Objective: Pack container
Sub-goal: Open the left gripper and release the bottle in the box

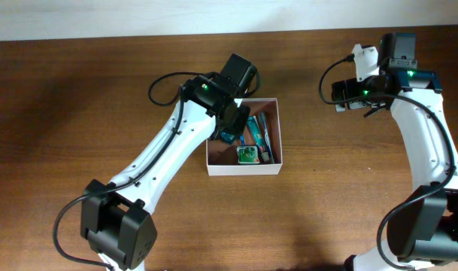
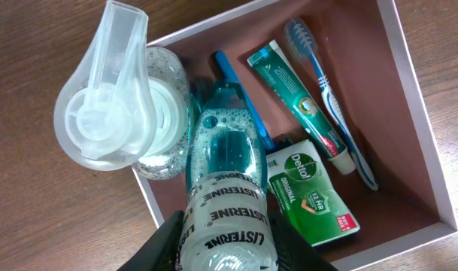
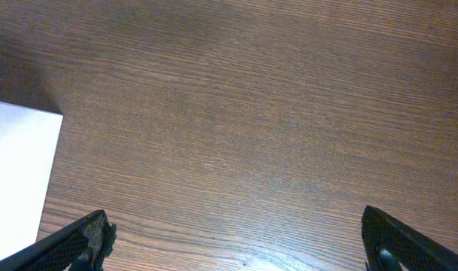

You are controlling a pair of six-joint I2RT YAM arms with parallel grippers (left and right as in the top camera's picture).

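White thin walls ring the container [image 1: 244,170], which sits mid-table [image 1: 78,98]. In the left wrist view, a toothpaste tube [image 2: 296,102] and a toothbrush [image 2: 330,98] lie toward 1 o'clock, and a green soap box [image 2: 311,197] at 5 o'clock. The left gripper [image 2: 227,252] is clamped on a mouthwash bottle [image 2: 225,173], tilted over the 9 o'clock side beside a clear pump bottle [image 2: 112,98]. The right gripper [image 3: 236,241], at 2 o'clock from the box, hangs with its fingers apart. Packing looks nearly done; the mouthwash is not yet let go.

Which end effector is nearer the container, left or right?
Left. The left end effector hangs over the container, gripping the mouthwash bottle; the right end effector is open above the table, off to the container's right.
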